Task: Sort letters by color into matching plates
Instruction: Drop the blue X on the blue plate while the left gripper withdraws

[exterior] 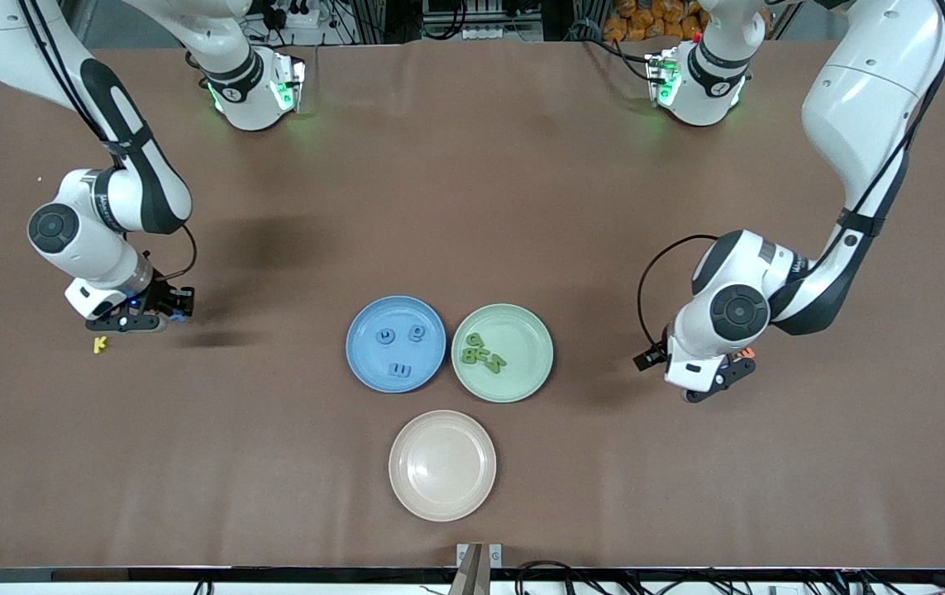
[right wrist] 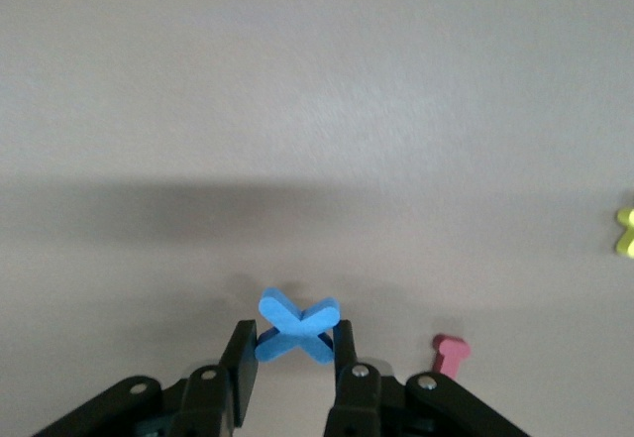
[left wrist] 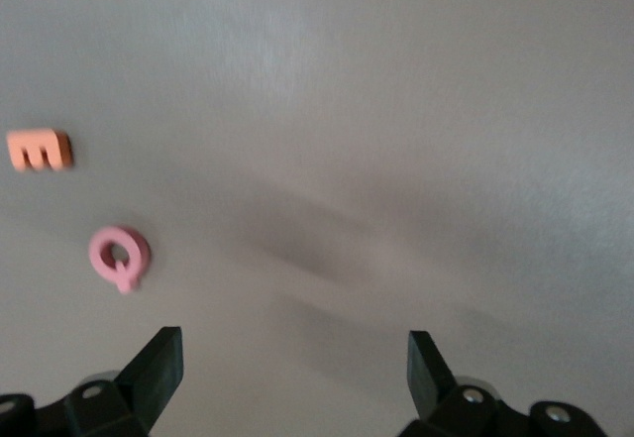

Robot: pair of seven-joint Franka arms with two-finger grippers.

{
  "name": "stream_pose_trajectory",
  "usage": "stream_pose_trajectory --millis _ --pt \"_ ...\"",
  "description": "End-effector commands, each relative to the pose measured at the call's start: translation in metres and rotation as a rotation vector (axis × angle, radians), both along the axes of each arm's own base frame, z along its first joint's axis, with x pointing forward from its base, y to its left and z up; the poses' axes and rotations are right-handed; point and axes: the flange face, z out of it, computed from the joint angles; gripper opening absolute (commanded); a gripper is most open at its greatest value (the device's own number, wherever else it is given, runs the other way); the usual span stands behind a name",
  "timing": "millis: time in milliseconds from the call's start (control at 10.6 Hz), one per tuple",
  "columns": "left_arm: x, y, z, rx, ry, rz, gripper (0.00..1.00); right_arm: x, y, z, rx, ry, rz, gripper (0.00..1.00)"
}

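Lowest in the front view, we are seeing the beige-pink plate sitting empty on the counter; it plays no part in the sort. Directly above it in the frame, the blue plate and the green plate are lying side by side, rims nearly touching. The blue plate is carrying three blue letters. The green plate is carrying a tight cluster of green letters; we cannot count them reliably.

At mid-right of the frame, the left pincer is hanging low over the counter with its jaws spread wide and nothing between them. In the left wrist view an orange letter and a pink letter are lying ahead of it; neither belongs to the task, and this arm is on the move.

At mid-left of the frame, the right pincer is pinching a blue X-shaped letter, the jaws pressed onto its sides. A yellow letter is lying on the counter just below it in the frame, and a small dark-pink piece is showing beside the jaws in the right wrist view.

The governing relation: the blue plate is lying well apart from the right pincer, toward the centre of the frame and slightly lower. We are judging that the carry must run that way, and that the right arm is the one holding the piece.
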Motion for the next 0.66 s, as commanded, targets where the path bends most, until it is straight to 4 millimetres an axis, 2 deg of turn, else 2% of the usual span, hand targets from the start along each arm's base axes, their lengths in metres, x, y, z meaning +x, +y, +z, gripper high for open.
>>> stream_pose_trajectory --millis 0,188,282,565 --pt "0.047 0.055 0.008 0.022 -0.056 -0.092 1.0 0.021 0.023 0.024 -0.023 -0.008 0.094 0.26" --pt "0.057 0.115 -0.013 0.049 -0.024 -0.15 1.0 0.041 0.052 0.038 -0.023 -0.009 0.13 0.26" --pt "0.058 0.135 -0.017 0.053 -0.015 -0.168 1.0 0.048 0.067 0.044 -0.024 -0.006 0.148 0.26" --pt "0.057 0.169 -0.02 0.062 0.006 -0.245 1.0 0.067 0.109 0.046 -0.016 -0.03 0.157 0.26"
